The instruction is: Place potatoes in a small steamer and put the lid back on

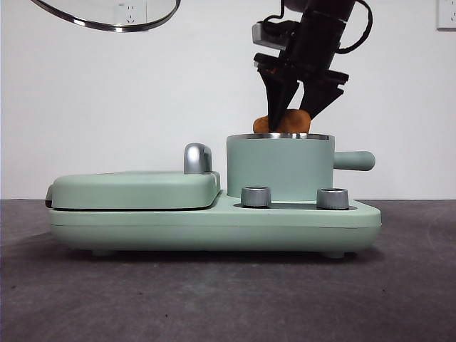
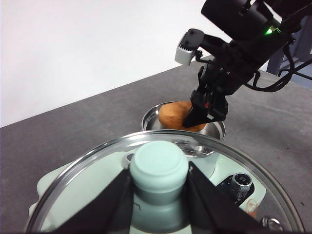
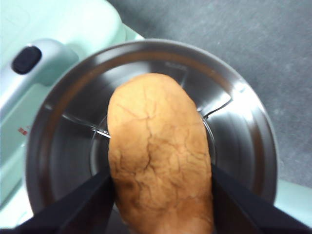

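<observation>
The orange-brown potato (image 1: 281, 122) hangs at the mouth of the small mint-green steamer (image 1: 280, 167), its lower end just below the steel rim. My right gripper (image 1: 291, 120) is shut on it from above. The right wrist view shows the potato (image 3: 158, 151) between the two jaws, over the steamer's steel inside (image 3: 253, 146). The glass lid (image 1: 107, 18) is held high at the top left. In the left wrist view my left gripper (image 2: 158, 195) is shut on the lid's green knob (image 2: 158, 165), with the potato (image 2: 173, 114) and right gripper (image 2: 207, 109) beyond.
The steamer stands on the right of a mint-green cooker base (image 1: 214, 224) with two steel dials (image 1: 256, 197). A flat griddle cover (image 1: 135, 189) with a chrome handle (image 1: 198, 158) fills the left side. The steamer's side handle (image 1: 354, 160) sticks out right.
</observation>
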You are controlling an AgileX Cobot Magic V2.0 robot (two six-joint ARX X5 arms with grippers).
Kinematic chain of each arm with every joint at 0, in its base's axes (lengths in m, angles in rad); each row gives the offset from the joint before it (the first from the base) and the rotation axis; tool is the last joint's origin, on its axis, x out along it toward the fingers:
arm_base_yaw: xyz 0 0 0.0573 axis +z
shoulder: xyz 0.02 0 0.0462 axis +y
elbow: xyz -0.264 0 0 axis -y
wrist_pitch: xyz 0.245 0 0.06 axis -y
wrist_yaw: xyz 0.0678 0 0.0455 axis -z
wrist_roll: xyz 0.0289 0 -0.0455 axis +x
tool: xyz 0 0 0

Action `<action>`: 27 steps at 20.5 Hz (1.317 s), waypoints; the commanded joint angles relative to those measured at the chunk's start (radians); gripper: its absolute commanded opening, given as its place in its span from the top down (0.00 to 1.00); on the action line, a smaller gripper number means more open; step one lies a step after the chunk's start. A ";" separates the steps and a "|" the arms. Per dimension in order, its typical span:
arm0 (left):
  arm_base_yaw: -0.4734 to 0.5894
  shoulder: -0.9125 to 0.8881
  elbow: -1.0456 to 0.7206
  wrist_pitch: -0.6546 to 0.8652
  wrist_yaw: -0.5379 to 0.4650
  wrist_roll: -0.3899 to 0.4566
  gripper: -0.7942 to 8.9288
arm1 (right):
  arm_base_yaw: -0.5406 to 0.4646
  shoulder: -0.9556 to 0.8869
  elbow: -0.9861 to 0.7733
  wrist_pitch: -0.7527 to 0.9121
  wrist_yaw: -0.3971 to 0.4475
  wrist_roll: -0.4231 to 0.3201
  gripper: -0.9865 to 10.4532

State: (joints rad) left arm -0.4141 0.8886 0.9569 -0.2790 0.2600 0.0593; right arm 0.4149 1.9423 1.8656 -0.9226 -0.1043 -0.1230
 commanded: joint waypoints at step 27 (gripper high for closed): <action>-0.008 0.026 0.017 0.095 0.002 -0.014 0.91 | 0.005 -0.257 0.152 -0.271 0.000 -0.023 0.83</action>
State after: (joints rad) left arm -0.4175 0.9066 0.9569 -0.2134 0.2604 0.0563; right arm 0.4175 1.6596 2.0018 -1.1942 -0.1047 -0.1356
